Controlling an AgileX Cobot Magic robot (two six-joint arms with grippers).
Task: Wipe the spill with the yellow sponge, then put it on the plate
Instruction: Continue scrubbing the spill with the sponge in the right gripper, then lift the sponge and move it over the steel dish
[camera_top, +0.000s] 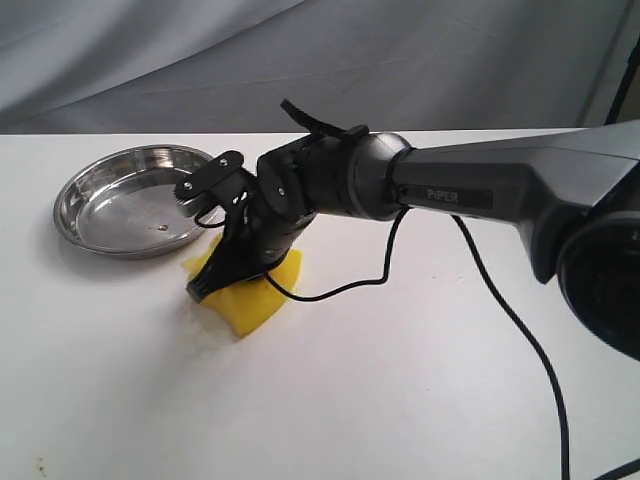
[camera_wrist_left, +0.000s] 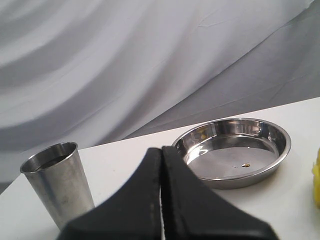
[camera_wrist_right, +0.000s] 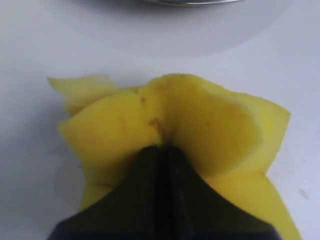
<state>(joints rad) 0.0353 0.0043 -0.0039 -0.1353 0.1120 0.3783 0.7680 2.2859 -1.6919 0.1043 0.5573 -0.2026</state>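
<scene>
The yellow sponge (camera_top: 262, 300) lies on the white table just in front of the plate (camera_top: 100, 215), pressed down and folded. My right gripper (camera_top: 205, 290) reaches across from the right and is shut on the sponge (camera_wrist_right: 200, 120), pinching its middle so the foam bulges on both sides. The plate (camera_wrist_left: 280, 145) is a shiny steel dish with a small brown speck inside. My left gripper (camera_wrist_left: 161, 150) is shut with nothing in it, pointing toward the plate's near rim. The spill shows as a faint wet smear at the sponge's front left.
A steel cup (camera_wrist_left: 57, 182) stands left of the plate in the left wrist view. A black cable (camera_top: 520, 330) trails from the right arm over the table. Grey cloth hangs behind the table. A tiny brown speck (camera_top: 41, 464) sits near the front left.
</scene>
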